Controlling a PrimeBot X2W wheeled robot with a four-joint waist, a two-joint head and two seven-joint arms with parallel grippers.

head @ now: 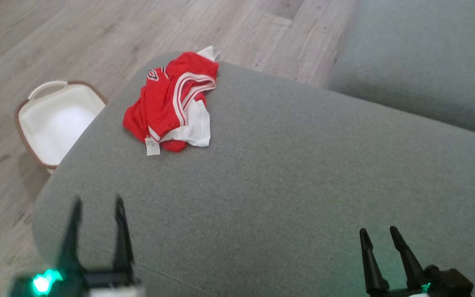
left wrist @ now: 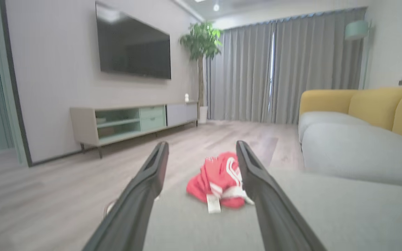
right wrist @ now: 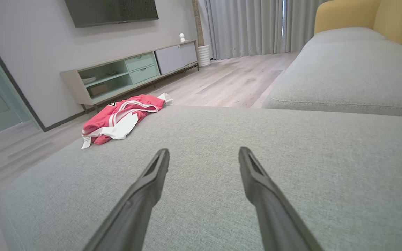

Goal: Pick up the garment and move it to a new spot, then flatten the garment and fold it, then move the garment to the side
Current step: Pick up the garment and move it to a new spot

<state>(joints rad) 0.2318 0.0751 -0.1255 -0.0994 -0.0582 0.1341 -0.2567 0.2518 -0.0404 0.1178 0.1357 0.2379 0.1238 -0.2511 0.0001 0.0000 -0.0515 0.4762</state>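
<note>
The garment (head: 173, 103) is a crumpled red and white piece with a white label, lying near the far left edge of the grey sofa cushion (head: 287, 173). My left gripper (head: 97, 203) stands open at the lower left, well short of it. In the left wrist view the garment (left wrist: 218, 179) lies ahead between the open left gripper (left wrist: 202, 148) fingers. My right gripper (head: 378, 230) is open at the lower right, over bare cushion. The right wrist view has the garment (right wrist: 120, 118) far off to the upper left of the open right gripper (right wrist: 204, 153).
A white basket (head: 58, 119) with a brown rim stands on the wood floor left of the cushion. A second grey cushion (head: 419, 57) lies at the upper right. A TV cabinet (left wrist: 131, 122), a plant (left wrist: 201, 45) and curtains line the room beyond.
</note>
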